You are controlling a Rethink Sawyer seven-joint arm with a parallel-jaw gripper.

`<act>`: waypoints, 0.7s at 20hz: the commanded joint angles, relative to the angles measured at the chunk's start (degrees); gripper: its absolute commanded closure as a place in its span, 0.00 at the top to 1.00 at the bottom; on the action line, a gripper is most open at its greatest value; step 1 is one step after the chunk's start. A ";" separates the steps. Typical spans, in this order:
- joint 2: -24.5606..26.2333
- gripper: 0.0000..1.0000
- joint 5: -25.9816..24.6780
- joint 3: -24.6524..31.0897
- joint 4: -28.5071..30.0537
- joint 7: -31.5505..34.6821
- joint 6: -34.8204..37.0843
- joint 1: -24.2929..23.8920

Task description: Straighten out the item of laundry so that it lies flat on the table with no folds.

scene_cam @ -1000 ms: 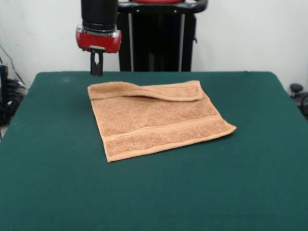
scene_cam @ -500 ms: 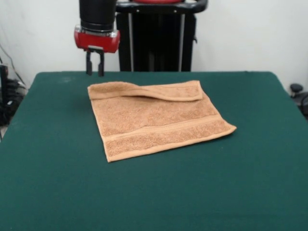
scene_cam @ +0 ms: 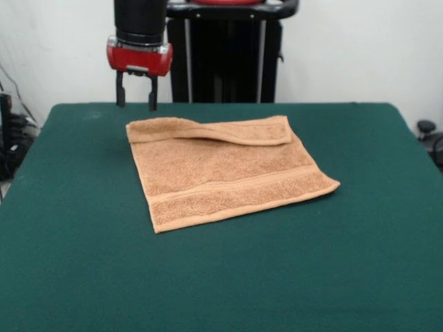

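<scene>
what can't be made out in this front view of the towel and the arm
- Towel: the far strip is folded over; what lies beneath is hidden by the flap.
- Arm: cut off by the top edge above the open gripper.
- Table: near edge and corners cut off by the frame.

Arm descends vertically from above, black forearm ending in red wrist collar. Pincer (scene_cam: 136, 97) points straight down, two dark fingers (scene_cam: 120, 93) parted wide, nothing between them, hanging in air.
</scene>
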 commanded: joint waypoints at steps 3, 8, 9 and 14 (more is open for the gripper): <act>1.45 1.00 0.45 5.48 2.73 -0.46 1.34 2.75; 4.46 1.00 -0.48 3.30 1.22 2.54 -1.61 4.88; 4.70 1.00 -0.54 2.84 1.15 3.03 -2.02 5.28; 5.42 1.00 0.05 1.97 0.85 4.24 -3.04 5.75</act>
